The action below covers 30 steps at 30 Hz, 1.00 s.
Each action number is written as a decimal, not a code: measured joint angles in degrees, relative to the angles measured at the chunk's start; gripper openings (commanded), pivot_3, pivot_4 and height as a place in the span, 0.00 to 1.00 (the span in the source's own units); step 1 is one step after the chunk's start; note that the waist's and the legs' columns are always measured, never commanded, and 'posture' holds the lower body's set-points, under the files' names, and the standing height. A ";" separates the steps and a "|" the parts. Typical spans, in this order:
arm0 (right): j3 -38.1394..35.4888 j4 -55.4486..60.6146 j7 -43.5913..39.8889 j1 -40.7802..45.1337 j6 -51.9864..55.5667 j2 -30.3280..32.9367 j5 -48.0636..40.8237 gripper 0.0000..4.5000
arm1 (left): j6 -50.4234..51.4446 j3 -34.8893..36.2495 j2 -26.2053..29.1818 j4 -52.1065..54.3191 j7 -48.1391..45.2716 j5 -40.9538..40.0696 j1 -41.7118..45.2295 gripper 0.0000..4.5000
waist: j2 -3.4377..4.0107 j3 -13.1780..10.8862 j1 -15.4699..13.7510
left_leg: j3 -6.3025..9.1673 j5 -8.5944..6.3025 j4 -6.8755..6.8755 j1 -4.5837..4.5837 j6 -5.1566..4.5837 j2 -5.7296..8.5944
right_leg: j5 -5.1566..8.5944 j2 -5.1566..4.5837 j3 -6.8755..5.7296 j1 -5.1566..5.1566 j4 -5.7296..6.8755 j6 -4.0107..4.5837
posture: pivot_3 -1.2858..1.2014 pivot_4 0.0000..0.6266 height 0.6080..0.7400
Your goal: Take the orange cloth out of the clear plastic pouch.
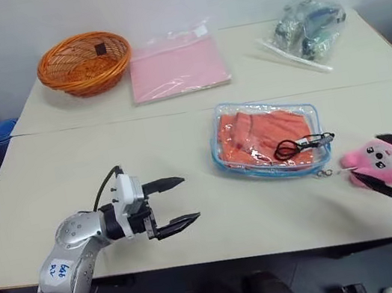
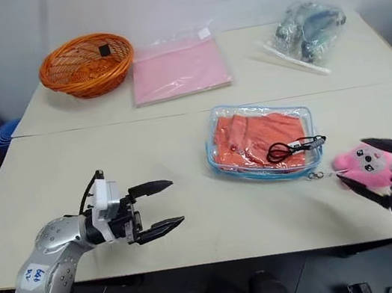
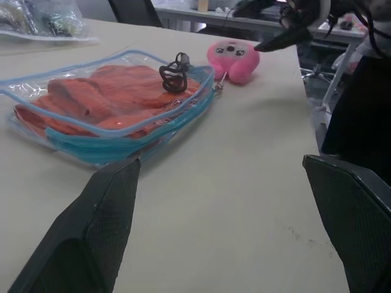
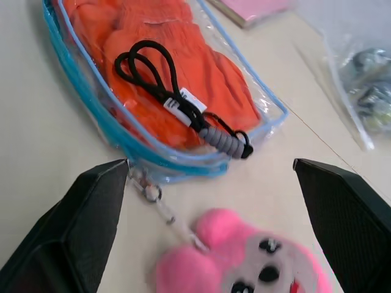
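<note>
Orange cloth (image 1: 266, 136) lies folded inside clear plastic pouch (image 1: 222, 158) mid-table, partly obscured by black cord (image 1: 298, 146). Left gripper (image 1: 177, 203) and right gripper (image 1: 378, 160), partly cut off, both open, empty

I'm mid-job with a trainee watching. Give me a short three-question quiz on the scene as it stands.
1. True or false: the orange cloth lies inside the clear plastic pouch.
2. Which is nearest the right gripper? A) wicker basket B) pink plush toy C) pink sheet in plastic
3. What lies on top of the pouch?

Key: 1 true; 2 B; 3 a black looped cord.
</note>
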<state>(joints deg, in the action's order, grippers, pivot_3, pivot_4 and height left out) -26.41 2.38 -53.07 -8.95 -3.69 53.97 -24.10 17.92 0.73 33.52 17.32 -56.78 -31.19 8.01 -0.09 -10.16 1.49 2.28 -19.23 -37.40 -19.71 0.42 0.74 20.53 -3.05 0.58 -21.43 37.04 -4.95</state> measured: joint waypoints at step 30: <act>16.51 -36.84 -25.44 41.92 13.86 4.25 4.77 0.02 | 0.10 -0.34 -1.50 1.93 4.80 1.04 -0.65 1.00 | 0.07 -0.01 -1.83 | 0.25 0.03 -0.38 -0.77 0.18 0.03 | -0.03 -0.14 -0.29 -0.50 -0.13 -0.05 | 0.52 0.24 1.00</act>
<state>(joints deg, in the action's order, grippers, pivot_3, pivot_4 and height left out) -9.90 -34.45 -78.50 32.97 10.17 58.22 -19.33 18.03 0.39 32.02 19.26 -51.98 -30.15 7.36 -0.03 -10.18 -0.34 2.54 -19.20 -37.78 -20.47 0.60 0.77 20.50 -3.19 0.30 -21.93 36.90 -4.99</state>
